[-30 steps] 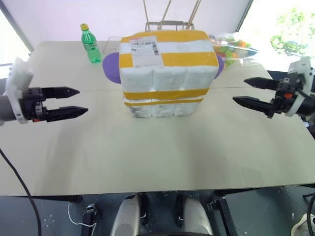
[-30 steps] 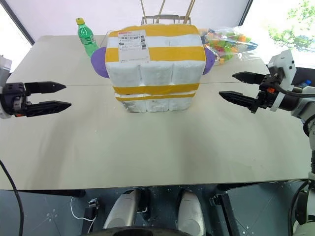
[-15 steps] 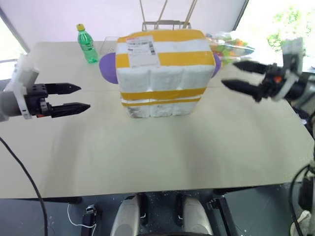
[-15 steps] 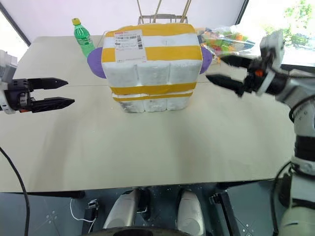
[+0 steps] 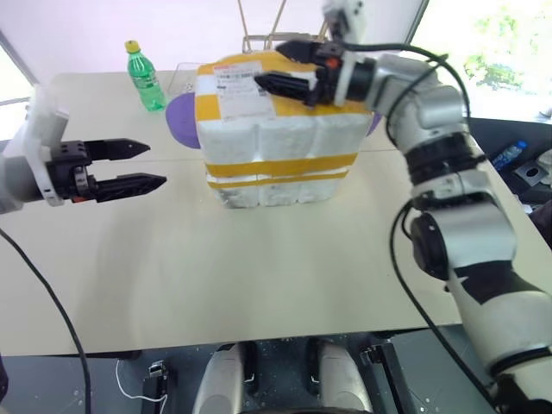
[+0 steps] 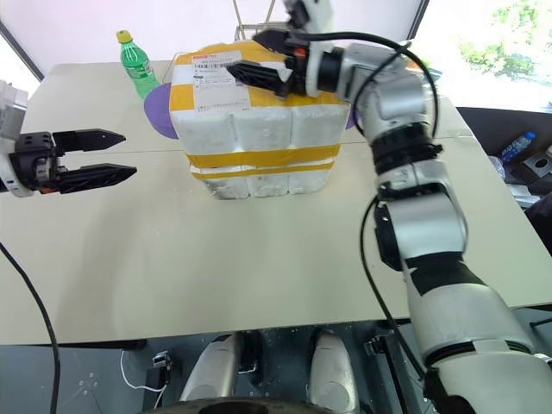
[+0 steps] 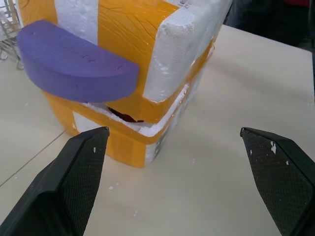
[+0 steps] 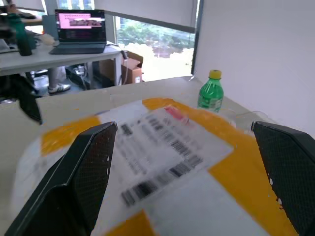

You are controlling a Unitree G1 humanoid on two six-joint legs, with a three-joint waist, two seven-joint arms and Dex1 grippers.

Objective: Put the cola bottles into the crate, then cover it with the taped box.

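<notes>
Already the taped box (image 5: pixel 274 129) sits over the crate (image 5: pixel 280 188) at the table's (image 5: pixel 259 267) twelve o'clock, so from how things lie the covering looks done or nearly so. In the left wrist view a gap shows between box and crate, with something dark and red inside it, likely the cola bottles (image 7: pixel 123 114), though I cannot say for sure.

The right gripper (image 5: pixel 274 67) hangs over the box's top with its fingers spread wide, grasping nothing. The left gripper (image 5: pixel 138 166) stands at the box's nine o'clock, well apart from it, also spread and empty.

The risk, as I judge it, is a push from above or the side: the box rests unevenly on the crate, and a nudge from the right fingers could tip or slide it, dragging the crate or knocking bottles inside. The purple disc (image 5: pixel 181 116) juts out at nine o'clock and could catch the left fingers on an approach.

A white shipping label (image 5: pixel 241 86) with barcodes lies on top; its print is too small to read. The green bottle (image 5: pixel 142 76) at ten o'clock shows no legible brand.
</notes>
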